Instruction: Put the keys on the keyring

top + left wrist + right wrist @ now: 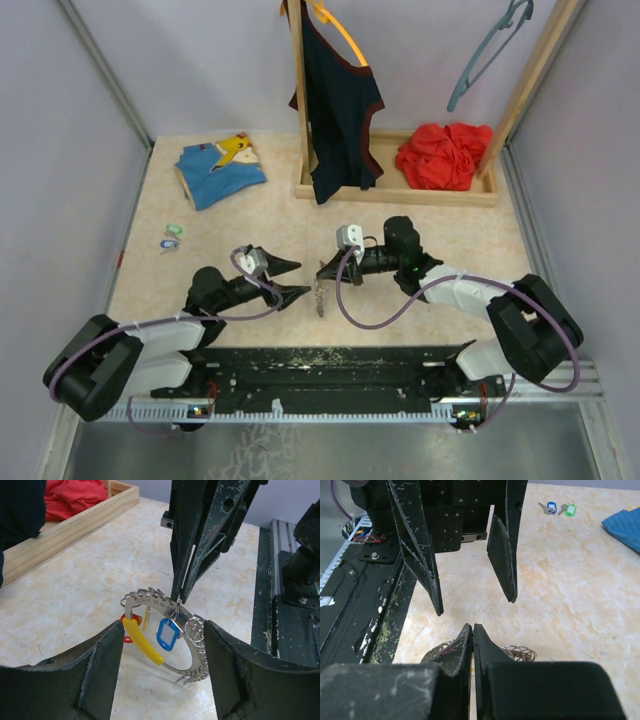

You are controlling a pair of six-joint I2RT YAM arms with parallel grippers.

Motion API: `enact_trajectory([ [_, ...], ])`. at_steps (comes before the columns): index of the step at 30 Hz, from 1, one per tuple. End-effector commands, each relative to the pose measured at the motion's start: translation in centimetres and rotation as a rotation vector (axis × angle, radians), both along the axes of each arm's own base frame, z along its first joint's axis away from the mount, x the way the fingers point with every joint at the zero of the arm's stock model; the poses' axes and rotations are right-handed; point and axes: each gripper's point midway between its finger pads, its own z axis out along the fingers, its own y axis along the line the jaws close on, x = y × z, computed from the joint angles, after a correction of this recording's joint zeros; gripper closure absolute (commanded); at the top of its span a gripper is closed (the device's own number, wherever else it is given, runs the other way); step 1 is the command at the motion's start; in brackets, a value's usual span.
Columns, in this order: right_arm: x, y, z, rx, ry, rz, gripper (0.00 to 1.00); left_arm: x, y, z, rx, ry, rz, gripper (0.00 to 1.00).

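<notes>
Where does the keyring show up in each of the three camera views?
Top external: keyring at centre, under the right gripper's tip.
Left wrist: keyring dead centre, between the left gripper's fingers.
Right wrist: keyring at bottom, mostly hidden behind the shut jaws.
Shared landmark: the shut right gripper pinching it.

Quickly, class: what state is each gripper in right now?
Left gripper: open, jaws either side of the keyring.
Right gripper: shut on the keyring.

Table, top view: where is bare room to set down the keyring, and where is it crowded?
Bare tabletop lies between the wooden rack base and the right arm, and between the folded blue garment and the left tool. Crowded: the near centre, where the right tool holds the keyring beside the left tool.
</notes>
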Motion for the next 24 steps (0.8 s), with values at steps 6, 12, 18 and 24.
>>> enact_trajectory([
  [6,-0.1,0.1,2.8,0.070,-0.097,0.021,1.00,-1.1,-1.8,1.7,-0.053,-0.148,-0.160,0.41],
  [12,-0.2,0.1,2.8,0.070,-0.098,0.023,1.00,-0.6,-2.4,1.9,-0.059,-0.139,-0.183,0.45],
  [18,-0.3,0.1,2.9,0.077,-0.095,0.031,1.00,-0.2,-2.9,1.6,-0.043,-0.118,-0.196,0.50],
  [24,-0.3,0.1,3.2,0.082,-0.099,0.030,1.00,-0.1,-3.2,1.0,-0.028,-0.087,-0.208,0.55],
])
